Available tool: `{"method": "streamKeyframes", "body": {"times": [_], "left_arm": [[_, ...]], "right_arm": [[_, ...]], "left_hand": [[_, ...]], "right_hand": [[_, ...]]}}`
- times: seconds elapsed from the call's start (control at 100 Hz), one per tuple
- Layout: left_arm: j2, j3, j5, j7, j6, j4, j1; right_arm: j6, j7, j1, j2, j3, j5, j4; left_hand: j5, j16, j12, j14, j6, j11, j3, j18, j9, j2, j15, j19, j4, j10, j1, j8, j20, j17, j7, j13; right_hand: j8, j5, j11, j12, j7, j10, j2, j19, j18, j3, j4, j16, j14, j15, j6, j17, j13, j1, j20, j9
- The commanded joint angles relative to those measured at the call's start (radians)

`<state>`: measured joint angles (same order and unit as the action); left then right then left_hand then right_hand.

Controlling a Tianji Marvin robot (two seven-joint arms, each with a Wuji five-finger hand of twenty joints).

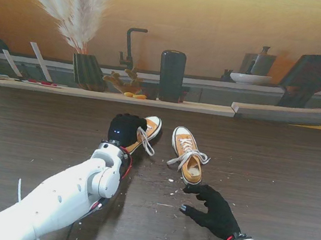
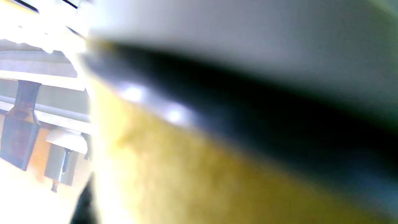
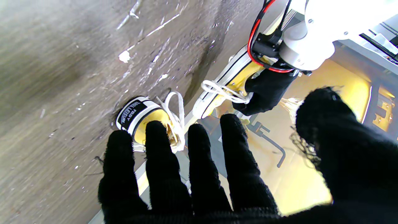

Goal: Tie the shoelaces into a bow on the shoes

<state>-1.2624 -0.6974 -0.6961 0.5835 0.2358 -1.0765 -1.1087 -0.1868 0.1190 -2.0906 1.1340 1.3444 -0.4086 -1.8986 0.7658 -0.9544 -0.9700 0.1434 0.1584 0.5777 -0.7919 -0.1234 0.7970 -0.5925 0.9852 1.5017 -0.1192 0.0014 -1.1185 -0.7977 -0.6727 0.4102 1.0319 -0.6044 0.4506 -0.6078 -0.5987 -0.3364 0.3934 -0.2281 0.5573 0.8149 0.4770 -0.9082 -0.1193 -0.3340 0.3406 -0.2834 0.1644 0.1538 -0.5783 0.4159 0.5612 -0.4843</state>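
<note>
**Left hand on one sneaker, right hand free beside the other**

While the left hand (image 1: pixel 125 130) lies over the heel end of the left shoe (image 1: pixel 148 131), its black-gloved fingers wrap that shoe, though how firmly they grip cannot be told; the left wrist view is a blur of yellow and black. White laces (image 1: pixel 145 142) trail loose from that shoe onto the dark wooden table (image 1: pixel 285 175). Just right of it stands the right shoe (image 1: pixel 188 154), toe pointing far, its laces (image 1: pixel 186 155) slack and spilling to both sides. Near that shoe's heel rests the right hand (image 1: pixel 212 209), fingers spread apart and holding nothing. White scraps (image 1: pixel 171 181) dot the table between the arms.
</note>
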Motion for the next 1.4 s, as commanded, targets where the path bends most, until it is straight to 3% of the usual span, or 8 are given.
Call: {"method": "streamKeyframes", "body": {"times": [0.0, 0.09, 0.16, 0.23, 0.42, 0.91, 1.14, 1.39], "left_arm": [[-0.020, 0.005, -0.006, -0.020, -0.002, -0.001, 0.025], [-0.027, 0.028, 0.017, -0.041, -0.001, 0.020, 0.039], [-0.019, 0.034, 0.015, -0.088, 0.020, -0.003, 0.029], [-0.010, 0.033, 0.009, -0.125, 0.057, -0.026, 0.018], [0.012, -0.019, 0.010, -0.184, 0.143, -0.126, -0.048], [0.102, -0.253, -0.085, -0.373, 0.246, -0.563, -0.354], [0.127, -0.403, -0.109, -0.389, 0.115, -0.813, -0.619], [0.132, -0.475, -0.050, -0.310, -0.231, -0.913, -0.883]], "right_arm": [[0.007, -0.023, 0.004, -0.005, -0.005, 0.005, -0.005], [0.014, -0.035, 0.007, -0.006, -0.010, 0.017, -0.006], [0.015, -0.041, 0.008, -0.007, -0.011, 0.025, -0.006], [0.014, -0.041, 0.008, -0.007, -0.011, 0.025, -0.006], [0.002, -0.013, 0.005, -0.003, -0.023, 0.013, -0.006], [-0.021, 0.009, 0.006, 0.000, -0.027, -0.002, 0.001], [-0.048, 0.049, 0.007, 0.004, -0.007, -0.045, 0.020], [-0.109, 0.144, 0.002, 0.004, 0.017, -0.215, 0.043]], "left_hand": [[-0.057, 0.025, -0.067, -0.005, 0.055, -0.008, -0.002, 0.045, 0.063, 0.127, -0.052, -0.040, 0.067, -0.002, -0.042, 0.042, -0.070, -0.035, -0.029, 0.029], [-0.221, 0.114, -0.091, -0.026, 0.025, -0.182, 0.103, 0.021, -0.034, 0.152, -0.134, -0.128, 0.097, 0.034, 0.128, 0.187, -0.077, -0.131, -0.145, 0.146], [-0.302, 0.189, 0.243, -0.020, -0.030, -0.038, 0.184, 0.009, -0.239, 0.195, -0.187, -0.168, 0.168, 0.046, 0.323, 0.254, -0.081, -0.185, -0.271, 0.205], [-0.325, 0.211, 0.335, -0.010, -0.113, -0.093, 0.335, -0.002, -0.291, 0.260, -0.243, -0.183, 0.236, 0.054, 0.461, 0.294, -0.082, -0.205, -0.421, 0.222], [-0.393, 0.270, 0.440, 0.017, -0.180, -0.248, 0.566, -0.011, -0.438, 0.275, -0.404, -0.245, 0.246, 0.086, 0.468, 0.388, -0.072, -0.286, -0.629, 0.315], [-0.420, 0.334, 0.493, 0.044, -0.238, -0.327, 0.580, -0.012, -0.541, 0.321, -0.557, -0.388, 0.263, 0.133, 0.389, 0.424, -0.049, -0.383, -0.722, 0.420], [-0.402, 0.372, 0.508, 0.055, -0.241, -0.351, 0.634, -0.045, -0.536, 0.345, -0.634, -0.531, 0.265, 0.144, 0.357, 0.424, -0.019, -0.410, -0.744, 0.425], [-0.360, 0.417, 0.534, 0.071, -0.241, -0.383, 0.675, -0.081, -0.478, 0.361, -0.719, -0.718, 0.270, 0.154, 0.331, 0.421, 0.023, -0.409, -0.767, 0.381]], "right_hand": [[0.006, -0.020, 0.017, 0.007, -0.016, -0.010, -0.010, 0.014, -0.002, -0.003, 0.002, -0.003, -0.005, 0.001, -0.009, 0.002, -0.023, -0.034, 0.009, -0.019], [0.007, -0.020, 0.017, 0.007, -0.016, -0.011, -0.008, 0.015, -0.003, -0.004, 0.002, -0.004, -0.007, -0.003, -0.008, 0.003, -0.023, -0.031, 0.009, -0.018], [0.007, -0.019, 0.016, 0.006, -0.017, -0.010, -0.008, 0.015, -0.002, -0.004, 0.002, -0.005, -0.006, -0.006, -0.009, 0.002, -0.024, -0.032, 0.009, -0.019], [0.008, -0.020, 0.015, 0.006, -0.017, -0.011, -0.010, 0.015, -0.003, -0.007, 0.002, -0.006, -0.007, -0.008, -0.006, 0.002, -0.023, -0.030, 0.009, -0.020], [0.009, -0.029, 0.014, 0.006, -0.017, -0.018, -0.016, 0.017, 0.000, -0.028, 0.005, -0.010, -0.002, -0.017, -0.006, 0.005, -0.033, -0.037, 0.008, -0.037], [0.011, -0.029, 0.013, 0.006, -0.017, -0.017, -0.011, 0.021, -0.002, -0.035, 0.002, -0.011, -0.005, -0.025, -0.006, 0.007, -0.031, -0.036, 0.007, -0.038], [0.010, -0.022, 0.022, 0.009, -0.021, -0.012, -0.020, 0.008, -0.028, -0.014, 0.000, -0.007, -0.012, -0.017, -0.015, -0.012, -0.014, -0.047, -0.001, -0.031], [0.009, -0.029, 0.050, 0.015, -0.027, -0.004, -0.041, -0.088, -0.101, 0.034, 0.004, 0.008, -0.031, 0.024, -0.032, -0.071, 0.027, -0.068, -0.052, -0.021]]}}
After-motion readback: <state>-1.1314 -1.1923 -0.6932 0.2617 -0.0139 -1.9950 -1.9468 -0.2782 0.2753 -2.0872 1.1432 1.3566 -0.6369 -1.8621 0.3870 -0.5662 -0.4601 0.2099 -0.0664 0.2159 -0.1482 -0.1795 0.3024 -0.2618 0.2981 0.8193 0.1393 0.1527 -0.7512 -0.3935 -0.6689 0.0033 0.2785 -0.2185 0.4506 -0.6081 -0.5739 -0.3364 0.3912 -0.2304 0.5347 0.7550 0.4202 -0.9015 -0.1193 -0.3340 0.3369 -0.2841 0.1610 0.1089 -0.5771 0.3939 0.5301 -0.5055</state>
